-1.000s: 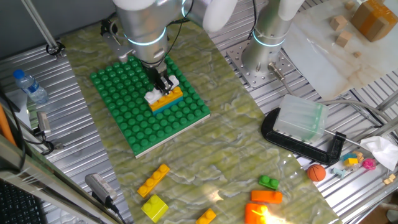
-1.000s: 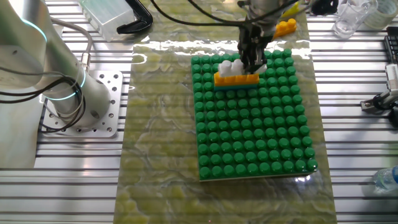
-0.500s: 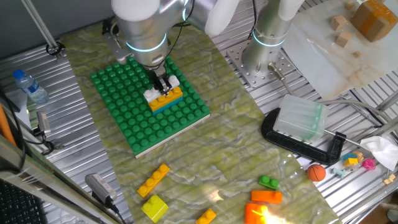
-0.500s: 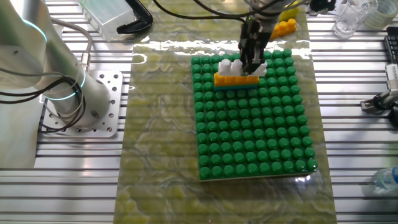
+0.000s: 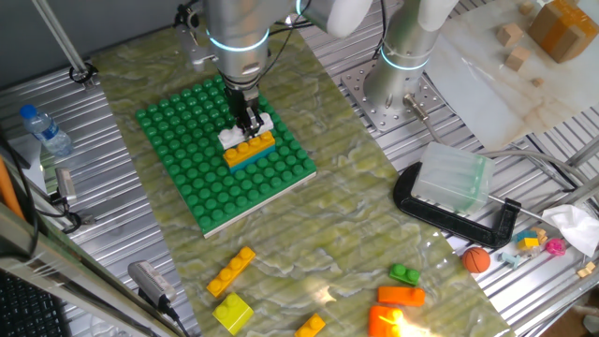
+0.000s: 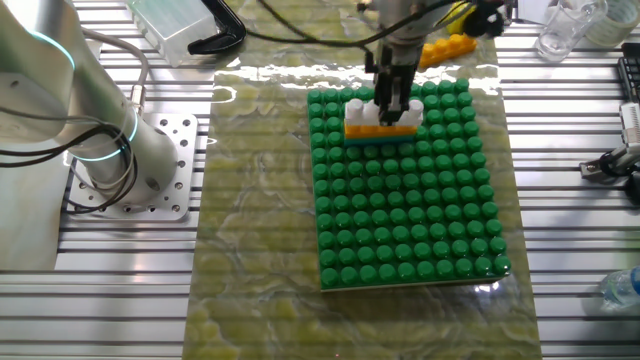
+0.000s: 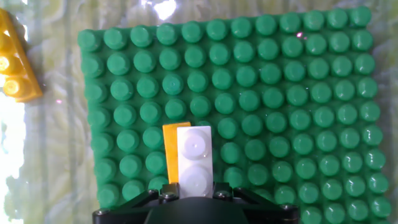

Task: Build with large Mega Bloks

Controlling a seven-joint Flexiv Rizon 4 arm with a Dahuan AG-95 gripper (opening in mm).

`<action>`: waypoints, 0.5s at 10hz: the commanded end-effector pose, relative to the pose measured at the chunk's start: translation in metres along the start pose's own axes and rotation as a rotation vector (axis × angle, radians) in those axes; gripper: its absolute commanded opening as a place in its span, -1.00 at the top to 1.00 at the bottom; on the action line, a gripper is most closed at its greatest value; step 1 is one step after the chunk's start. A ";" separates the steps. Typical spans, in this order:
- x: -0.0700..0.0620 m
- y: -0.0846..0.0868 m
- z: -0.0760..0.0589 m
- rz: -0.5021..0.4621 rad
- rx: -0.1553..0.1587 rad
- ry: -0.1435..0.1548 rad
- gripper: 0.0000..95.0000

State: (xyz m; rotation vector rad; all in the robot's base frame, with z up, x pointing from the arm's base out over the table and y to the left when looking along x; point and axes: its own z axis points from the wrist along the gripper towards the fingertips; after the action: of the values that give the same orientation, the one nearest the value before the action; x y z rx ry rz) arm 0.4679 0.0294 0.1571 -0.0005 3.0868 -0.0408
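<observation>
— Tool (image 5: 251, 124) status?
— Its fingers straddle the white brick (image 5: 245, 132) with only a slim gap; whether they pinch it I cannot tell. That brick is over the yellow-orange bar (image 6: 382, 127) on a cyan layer, toward one edge of the green studded baseplate (image 6: 410, 210).
— Room around it?
— Bare round studs stretch across most of the plate. Glossy loose bricks, a yellow bar (image 5: 230, 271) among them, lie well apart on the marbled tabletop (image 5: 346, 215).
</observation>
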 end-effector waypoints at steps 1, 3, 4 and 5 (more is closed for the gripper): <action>-0.002 0.001 0.002 -0.039 0.013 0.005 1.00; -0.002 0.001 0.006 -0.040 0.007 0.003 1.00; -0.002 0.001 0.008 -0.037 0.005 -0.004 1.00; -0.003 0.002 0.009 -0.031 0.005 -0.013 1.00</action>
State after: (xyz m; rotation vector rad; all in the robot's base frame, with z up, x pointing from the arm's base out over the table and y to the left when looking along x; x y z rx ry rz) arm 0.4735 0.0322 0.1471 -0.0609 3.0961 -0.0539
